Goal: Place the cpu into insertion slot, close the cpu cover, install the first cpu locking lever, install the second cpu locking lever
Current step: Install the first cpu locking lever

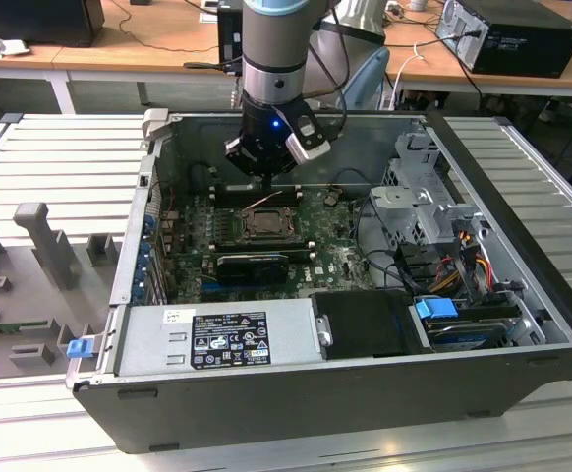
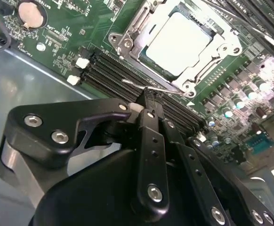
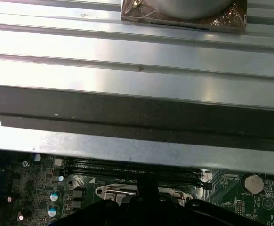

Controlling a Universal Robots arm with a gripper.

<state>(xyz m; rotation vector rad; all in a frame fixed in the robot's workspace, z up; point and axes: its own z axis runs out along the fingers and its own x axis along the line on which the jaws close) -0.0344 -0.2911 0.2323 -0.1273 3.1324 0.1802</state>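
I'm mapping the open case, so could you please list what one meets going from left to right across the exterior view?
Blue latch → power supply → insertion slot holding the cpu → drive cage → blue connector.

Cpu [image 2: 178, 41] seated in insertion slot [image 2: 127, 34] under cpu cover [image 2: 207, 70], gripper [image 2: 149, 101] positioned just beside it, over memory slots [image 2: 108, 70].

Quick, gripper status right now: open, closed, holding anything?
Gripper: shut, fingers together, holding nothing; its tip is at a thin wire locking lever beside the cpu cover.
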